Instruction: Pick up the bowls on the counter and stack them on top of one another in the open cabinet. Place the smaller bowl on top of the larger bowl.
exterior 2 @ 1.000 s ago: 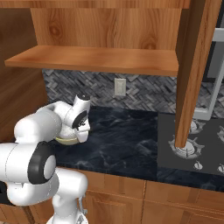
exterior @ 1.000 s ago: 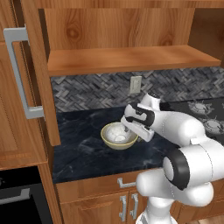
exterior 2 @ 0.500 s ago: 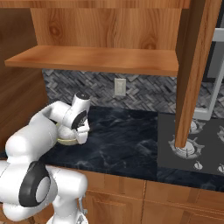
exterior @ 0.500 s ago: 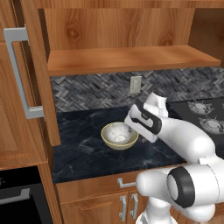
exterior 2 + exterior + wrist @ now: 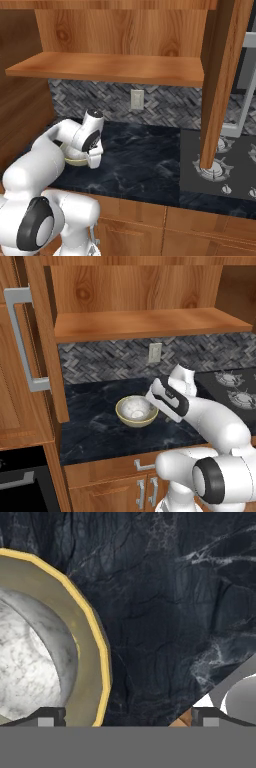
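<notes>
The larger bowl [image 5: 125, 404], tan with a yellow rim, sits on the black counter [image 5: 95, 428]. The smaller bowl [image 5: 137, 414], whitish-grey, lies inside it. In the hand view, the larger bowl [image 5: 85, 627] and the smaller bowl [image 5: 25, 662] take up the left side. My gripper [image 5: 154, 406] is open and low at the tan bowl's right rim. That rim runs down between the two fingertips [image 5: 50, 714], which stand wide apart. The arm hides most of the larger bowl [image 5: 74, 161] in the right base view. The open cabinet's shelf [image 5: 150, 326] is bare overhead.
The cabinet door [image 5: 35, 356] with its grey bar handle [image 5: 22, 338] hangs open at the left, and in the right base view the door [image 5: 225, 75] hangs over the stove [image 5: 220, 170]. A wall outlet [image 5: 155, 352] is behind the bowls. Drawers run under the counter.
My hand has shifted a little to the right and sunk toward the tan bowl's right rim. Both bowls stay where they were.
</notes>
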### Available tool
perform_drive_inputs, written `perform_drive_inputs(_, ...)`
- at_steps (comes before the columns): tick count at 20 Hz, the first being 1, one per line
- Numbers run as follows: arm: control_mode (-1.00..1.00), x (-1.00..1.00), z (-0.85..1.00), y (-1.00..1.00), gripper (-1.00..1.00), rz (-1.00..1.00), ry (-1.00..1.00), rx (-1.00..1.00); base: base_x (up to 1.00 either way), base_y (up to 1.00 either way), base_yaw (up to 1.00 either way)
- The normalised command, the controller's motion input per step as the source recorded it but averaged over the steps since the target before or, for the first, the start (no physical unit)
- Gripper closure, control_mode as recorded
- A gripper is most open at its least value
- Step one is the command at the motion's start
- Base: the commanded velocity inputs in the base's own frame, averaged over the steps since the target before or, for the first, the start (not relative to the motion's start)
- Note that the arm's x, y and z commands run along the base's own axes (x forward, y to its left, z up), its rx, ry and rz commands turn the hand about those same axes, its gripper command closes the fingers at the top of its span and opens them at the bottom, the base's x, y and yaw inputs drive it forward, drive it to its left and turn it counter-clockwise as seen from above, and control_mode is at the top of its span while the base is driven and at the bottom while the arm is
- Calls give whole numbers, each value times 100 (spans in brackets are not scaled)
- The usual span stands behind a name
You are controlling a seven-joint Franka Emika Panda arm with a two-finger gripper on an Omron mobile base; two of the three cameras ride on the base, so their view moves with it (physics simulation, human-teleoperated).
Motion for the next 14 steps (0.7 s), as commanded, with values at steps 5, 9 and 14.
perform_drive_inputs(5, -100, 3, 0, 0, -100, 0, 1, 0, 0, 0, 0)
perform_drive_inputs(9, -100, 2, -7, 0, -100, 0, 4, 0, 0, 0, 0)
perform_drive_inputs(14, -100, 4, -13, 0, -100, 0, 8, 0, 0, 0, 0)
